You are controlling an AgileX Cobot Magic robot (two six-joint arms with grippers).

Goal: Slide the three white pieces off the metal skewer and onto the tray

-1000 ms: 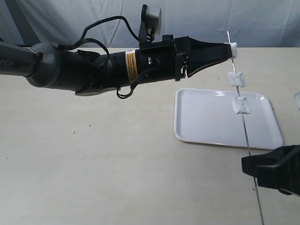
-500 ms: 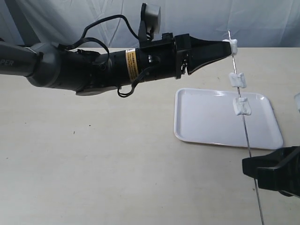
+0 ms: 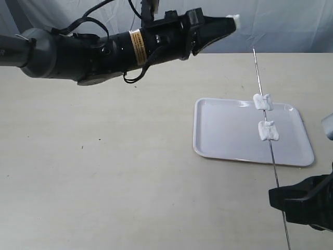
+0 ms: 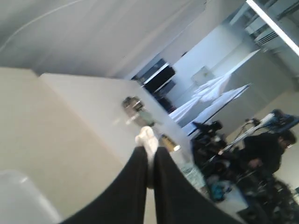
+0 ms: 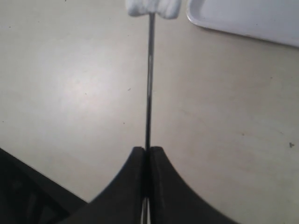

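My right gripper (image 3: 279,196) at the lower right is shut on the metal skewer (image 3: 264,120), which slants up over the white tray (image 3: 229,130). Two white pieces stay threaded on it, an upper one (image 3: 263,101) and a lower one (image 3: 268,130), both above the tray. My left gripper (image 3: 232,21) is raised high, left of the skewer's bare tip, shut on the third white piece (image 3: 235,19). That piece (image 4: 147,139) pokes out beyond the black fingertips in the left wrist view. The right wrist view shows the skewer (image 5: 149,79) running from my closed right gripper (image 5: 148,150) to a white piece (image 5: 152,8).
The tray sits on a beige table (image 3: 104,166). A pale curtain (image 3: 291,26) hangs behind the table's far edge. The long black left arm (image 3: 104,49) spans the upper left of the scene.
My left gripper has pulled the top white piece off the skewer's tip and lifted it up and to the left. The skewer and its two other pieces have moved down a little with my right gripper.
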